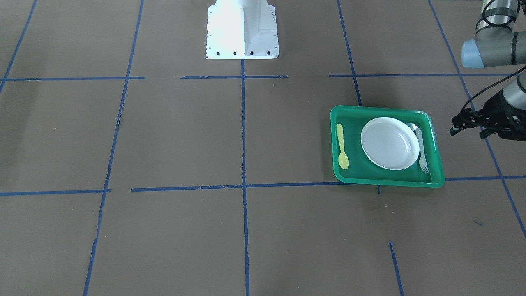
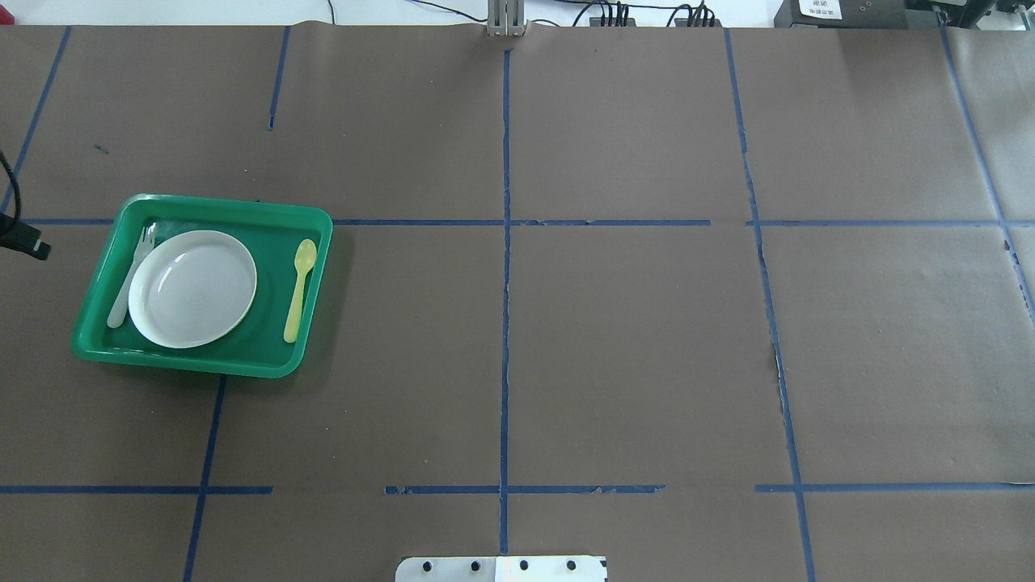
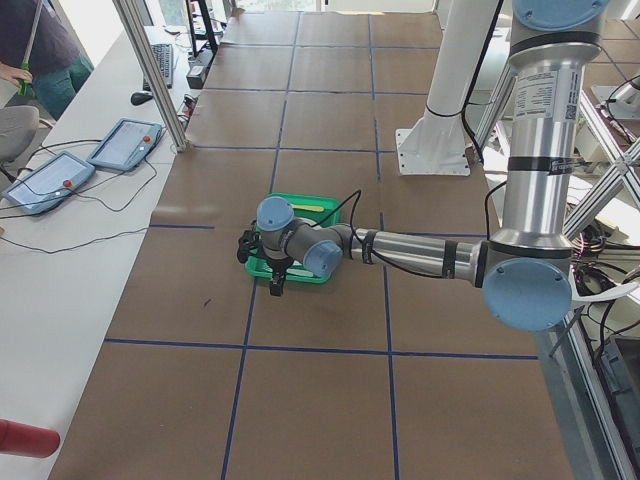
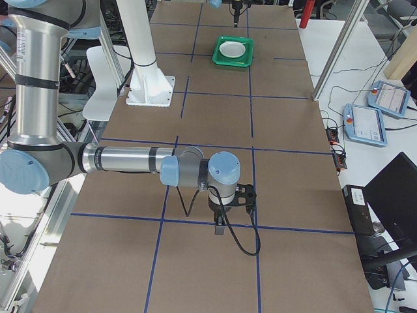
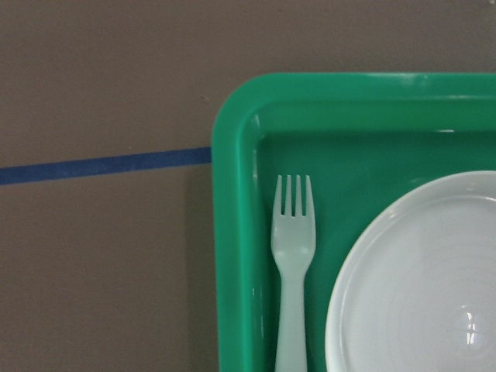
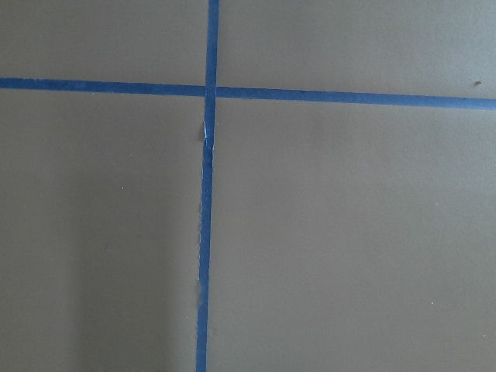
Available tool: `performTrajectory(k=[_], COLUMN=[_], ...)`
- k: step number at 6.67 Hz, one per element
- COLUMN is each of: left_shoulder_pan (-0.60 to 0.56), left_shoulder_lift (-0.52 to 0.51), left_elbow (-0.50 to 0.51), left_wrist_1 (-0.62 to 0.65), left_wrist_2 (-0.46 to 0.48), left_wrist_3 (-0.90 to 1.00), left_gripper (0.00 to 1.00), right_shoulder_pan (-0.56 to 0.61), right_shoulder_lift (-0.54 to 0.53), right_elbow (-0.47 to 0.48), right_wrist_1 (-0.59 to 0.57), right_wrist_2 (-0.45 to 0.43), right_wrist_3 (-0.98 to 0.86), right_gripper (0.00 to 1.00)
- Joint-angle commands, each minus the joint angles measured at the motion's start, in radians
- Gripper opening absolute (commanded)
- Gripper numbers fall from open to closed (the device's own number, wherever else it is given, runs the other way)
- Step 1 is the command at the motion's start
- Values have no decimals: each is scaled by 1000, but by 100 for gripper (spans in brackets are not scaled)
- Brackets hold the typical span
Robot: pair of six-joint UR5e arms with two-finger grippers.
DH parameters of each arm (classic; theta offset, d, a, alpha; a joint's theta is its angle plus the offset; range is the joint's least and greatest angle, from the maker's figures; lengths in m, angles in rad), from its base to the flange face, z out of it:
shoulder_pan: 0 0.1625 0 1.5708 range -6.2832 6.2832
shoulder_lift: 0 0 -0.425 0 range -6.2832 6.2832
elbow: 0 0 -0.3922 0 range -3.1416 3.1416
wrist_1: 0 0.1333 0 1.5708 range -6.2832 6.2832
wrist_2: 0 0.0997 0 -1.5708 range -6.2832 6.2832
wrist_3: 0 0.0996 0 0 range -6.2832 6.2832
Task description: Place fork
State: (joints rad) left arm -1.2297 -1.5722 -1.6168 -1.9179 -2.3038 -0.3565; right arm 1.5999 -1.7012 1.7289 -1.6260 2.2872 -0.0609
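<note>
Fork (image 5: 293, 256), pale, translucent, short-tined, lies beside plate (image 5: 418, 279); both grippers' fingers open.

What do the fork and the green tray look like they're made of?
Fork: probably thin plastic, pale whitish and slightly translucent, judging by the greenish tint it takes over the tray; mostly matte. Tray: looks like moulded plastic, smooth and fairly glossy, with rounded rim and soft highlights along it.
</note>
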Motion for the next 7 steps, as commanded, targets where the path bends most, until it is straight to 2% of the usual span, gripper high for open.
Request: performTrajectory(k=[1, 2, 3, 7], left_shoulder_pan=[-216, -309, -361, -359], left_shoulder_lift=[9, 4, 18, 6], left_elbow=[-21, -21, -21, -41], left_wrist_1=[307, 400, 419, 401], left_wrist_2=[-6, -6, -11, -57], left_wrist_3=[404, 507, 518, 508], left_gripper=[100, 100, 100, 100], right_shoulder_pan=[0, 0, 0, 0], right_shoulder_lift=[0, 0, 0, 0], right_elbow=[0, 0, 0, 0], right_wrist_1=[0, 0, 0, 0], right_wrist_2=[0, 0, 0, 0], right_wrist_3=[0, 0, 0, 0], right_gripper=[100, 100, 100, 100])
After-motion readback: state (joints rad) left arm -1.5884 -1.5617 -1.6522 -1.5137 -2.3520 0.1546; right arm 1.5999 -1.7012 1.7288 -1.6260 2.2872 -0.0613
